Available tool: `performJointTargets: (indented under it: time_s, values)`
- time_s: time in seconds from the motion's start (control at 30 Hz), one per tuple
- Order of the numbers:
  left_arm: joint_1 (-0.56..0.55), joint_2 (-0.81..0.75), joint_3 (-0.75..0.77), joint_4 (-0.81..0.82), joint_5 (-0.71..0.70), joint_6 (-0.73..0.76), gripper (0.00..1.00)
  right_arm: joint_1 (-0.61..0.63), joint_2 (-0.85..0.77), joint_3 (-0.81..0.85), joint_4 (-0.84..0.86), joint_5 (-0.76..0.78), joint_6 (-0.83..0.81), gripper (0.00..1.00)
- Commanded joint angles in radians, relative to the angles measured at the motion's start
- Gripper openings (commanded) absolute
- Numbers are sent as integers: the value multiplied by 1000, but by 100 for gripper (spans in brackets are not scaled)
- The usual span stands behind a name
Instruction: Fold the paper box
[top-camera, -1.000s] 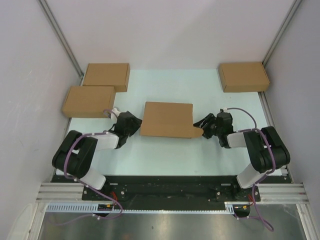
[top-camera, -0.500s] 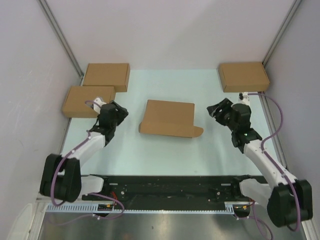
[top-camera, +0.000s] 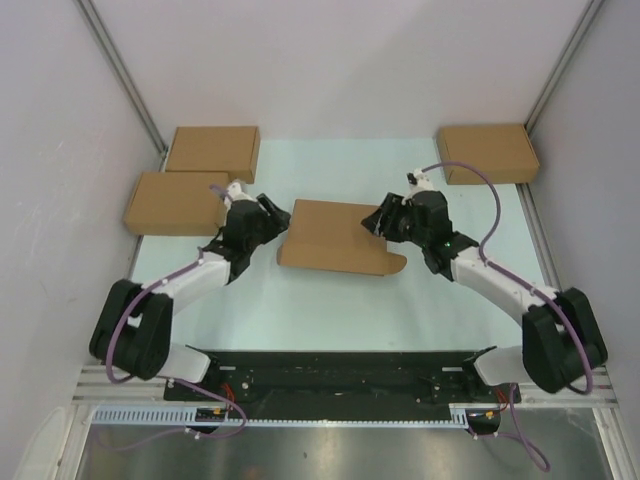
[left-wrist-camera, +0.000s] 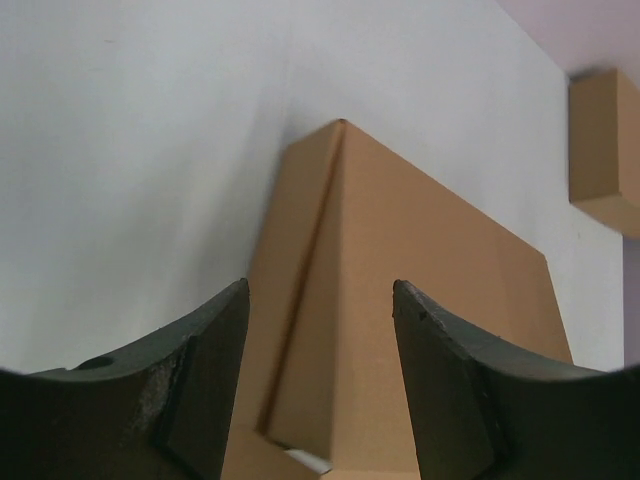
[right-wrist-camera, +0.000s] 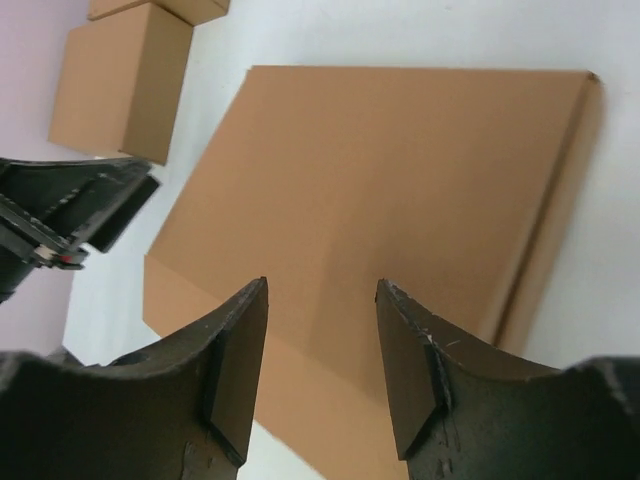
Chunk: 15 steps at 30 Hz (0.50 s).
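Note:
The paper box (top-camera: 335, 235) lies in the middle of the table as a flat, closed brown mailer, its lid slightly raised along the front and a rounded tab (top-camera: 395, 265) sticking out at the front right. My left gripper (top-camera: 277, 213) stands open at the box's far left corner. In the left wrist view the box (left-wrist-camera: 420, 290) fills the space beyond the left gripper (left-wrist-camera: 320, 285), whose fingers are apart from it. My right gripper (top-camera: 378, 222) hovers open over the far right part of the lid. The right wrist view shows the lid (right-wrist-camera: 390, 170) below the right gripper (right-wrist-camera: 322, 285).
Two plain brown boxes (top-camera: 212, 152) (top-camera: 178, 202) sit at the back left, close behind my left arm. A third box (top-camera: 487, 152) sits at the back right. Grey walls close in both sides. The left gripper (right-wrist-camera: 70, 210) shows in the right wrist view.
Both arms left the box's front corners, swung out to the sides, then came in again. They now stand at its far left and far right corners. The box has barely shifted.

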<state>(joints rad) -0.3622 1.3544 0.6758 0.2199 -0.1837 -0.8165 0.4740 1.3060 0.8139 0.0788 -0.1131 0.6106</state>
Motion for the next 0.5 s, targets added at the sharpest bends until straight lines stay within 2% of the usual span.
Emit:
performJointTargets:
  time_s: [0.0, 0.23, 0.47]
  values:
    - [-40, 109, 145, 50, 118, 66, 64, -9, 151, 111, 148, -125, 23, 52]
    - [-44, 258, 166, 13, 151, 89, 63, -15, 309, 116, 110, -177, 11, 51]
    - [-46, 341, 130, 45, 162, 73, 63, -15, 369, 77, 125, -175, 0, 51]
